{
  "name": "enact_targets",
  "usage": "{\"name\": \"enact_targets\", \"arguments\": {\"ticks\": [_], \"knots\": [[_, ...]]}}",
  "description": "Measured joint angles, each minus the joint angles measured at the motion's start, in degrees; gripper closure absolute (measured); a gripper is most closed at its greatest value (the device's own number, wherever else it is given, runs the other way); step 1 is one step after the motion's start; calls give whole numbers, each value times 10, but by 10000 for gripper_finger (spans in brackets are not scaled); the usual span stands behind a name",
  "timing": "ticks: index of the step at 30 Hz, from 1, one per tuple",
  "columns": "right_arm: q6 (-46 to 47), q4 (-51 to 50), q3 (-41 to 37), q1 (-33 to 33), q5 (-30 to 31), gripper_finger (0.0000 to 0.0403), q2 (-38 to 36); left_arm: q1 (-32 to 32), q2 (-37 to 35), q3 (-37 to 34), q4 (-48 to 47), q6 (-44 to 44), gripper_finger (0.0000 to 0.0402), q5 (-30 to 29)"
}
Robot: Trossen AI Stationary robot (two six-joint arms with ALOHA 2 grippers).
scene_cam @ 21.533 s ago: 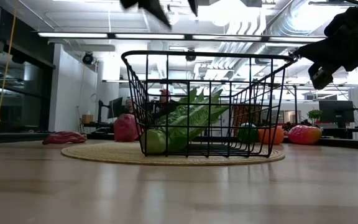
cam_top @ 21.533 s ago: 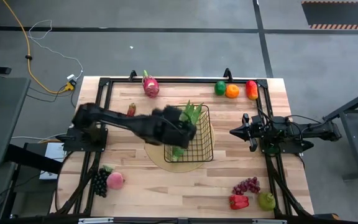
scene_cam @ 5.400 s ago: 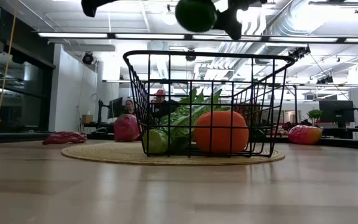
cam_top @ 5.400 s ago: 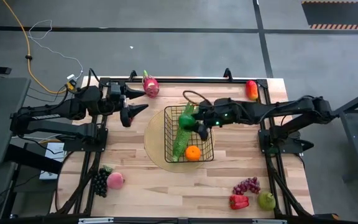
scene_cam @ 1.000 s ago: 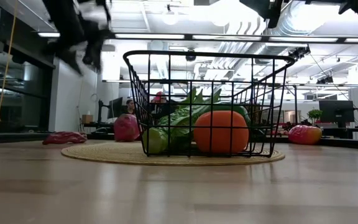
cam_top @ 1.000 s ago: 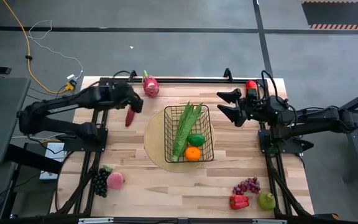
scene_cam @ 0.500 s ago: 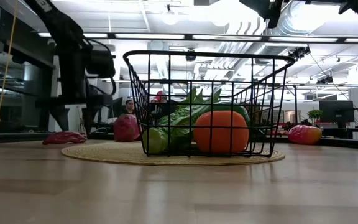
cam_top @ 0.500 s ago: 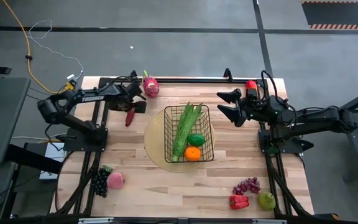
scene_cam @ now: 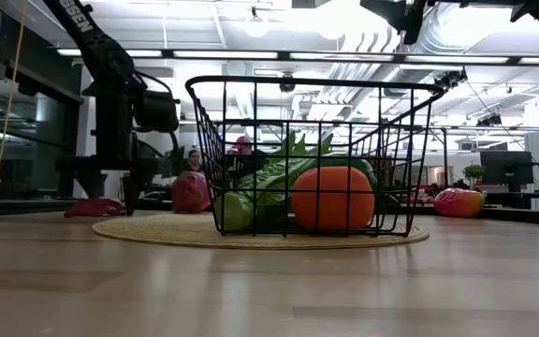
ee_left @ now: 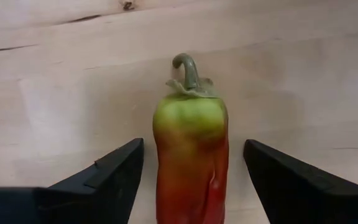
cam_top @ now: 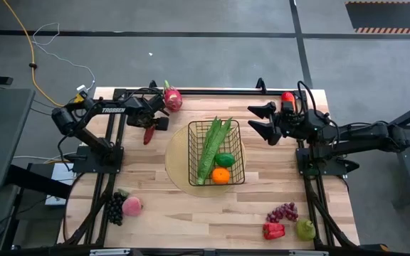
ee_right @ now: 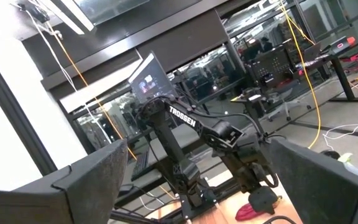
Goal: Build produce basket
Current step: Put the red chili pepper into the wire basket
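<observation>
Table (cam_top: 176,213): light wooden top, seen from above.

Basket (cam_top: 236,146): black wire grid, at the table's centre, standing on a round tan mat (cam_top: 179,171). Contents: a long green lettuce (cam_top: 210,148) lying lengthwise, an avocado and an orange (cam_top: 221,176) toward the 5 o'clock corner. From table height the orange (scene_cam: 333,198) sits against the near wires.

Left gripper (cam_top: 150,121): lowered at about 10 o'clock from the basket, over the red chili (cam_top: 149,132). In the left wrist view the fingers (ee_left: 114,174) are spread either side of the chili (ee_left: 191,155), with a clear gap on both sides; the chili lies flat on the wood, its green stem end pointing away from the wrist.

Right gripper (cam_top: 257,121): held high at about 2 o'clock from the basket, fingers spread wide, holding nothing.

Loose produce on the table:
- Dragon fruit (cam_top: 171,98), pink, at 11 o'clock, near the left gripper.
- Red-and-yellow mango (cam_top: 287,98), at 2 o'clock, partly hidden by the right arm.
- Dark grapes (cam_top: 113,208) and peach (cam_top: 132,206), touching, at 7 o'clock.
- Red grapes (cam_top: 283,212), a red pepper (cam_top: 273,230) and a green fruit (cam_top: 305,229), possibly an apple, clustered at 5 o'clock.
</observation>
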Motion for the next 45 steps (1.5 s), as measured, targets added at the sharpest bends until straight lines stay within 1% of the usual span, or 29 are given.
{"name": "enact_targets", "arguments": {"ticks": [5,12,16,20,24,28,32,36,40,45], "knots": [[0,-9,0,0,7,20,0,0,-8,-2,-1,19,189,-7],[0,-13,0,0,8,20,0,0,-9,-2,-3,26,274,-7],[0,-13,0,0,9,20,0,0,-10,-2,-1,36,302,-6],[0,-13,0,0,9,20,0,0,-25,-1,2,47,301,4],[0,-13,0,0,9,20,0,-1,-63,17,4,70,294,17],[0,-13,0,0,9,20,0,-12,-123,46,8,84,301,18],[-4,-12,0,0,9,20,0,-39,-201,65,66,101,305,18],[-26,-12,0,0,9,20,0,-86,-288,67,159,102,300,24],[-31,-13,0,0,7,20,0,-160,-360,68,249,128,298,22],[-31,-12,0,0,6,20,0,-274,-408,68,331,150,300,11]]}}
